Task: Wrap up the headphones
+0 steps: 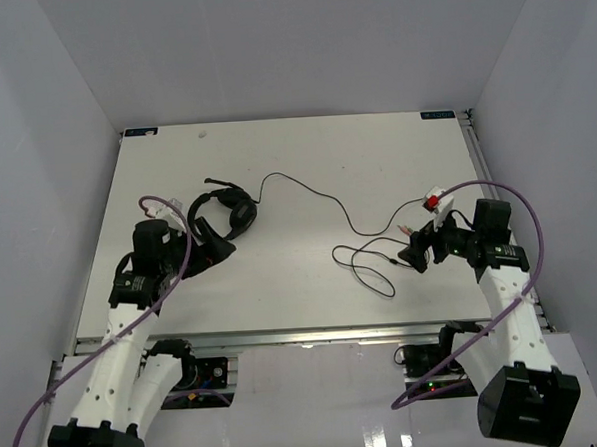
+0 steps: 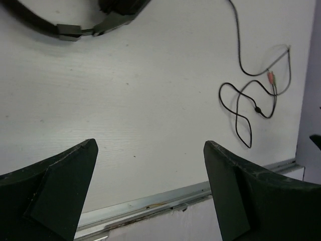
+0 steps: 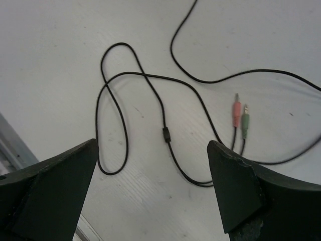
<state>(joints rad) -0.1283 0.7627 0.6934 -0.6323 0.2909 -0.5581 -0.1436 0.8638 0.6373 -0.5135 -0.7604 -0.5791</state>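
Observation:
The black headphones (image 1: 226, 213) lie on the white table at the left, and my left gripper (image 1: 216, 252) sits just in front of them, open and empty. In the left wrist view the headband (image 2: 60, 30) runs along the top edge, well beyond my open left gripper (image 2: 150, 145). The thin black cord (image 1: 312, 195) runs right and ends in loose loops (image 1: 366, 265). My right gripper (image 1: 416, 254) is open beside those loops. In the right wrist view the looped cord (image 3: 150, 80) and its pink and green plugs (image 3: 235, 110) lie ahead of my open right gripper (image 3: 153, 145).
The table's metal front rail (image 2: 150, 201) runs close below the left fingers. Thick purple robot cables (image 1: 497, 188) arc over both arms. White walls enclose the table on three sides.

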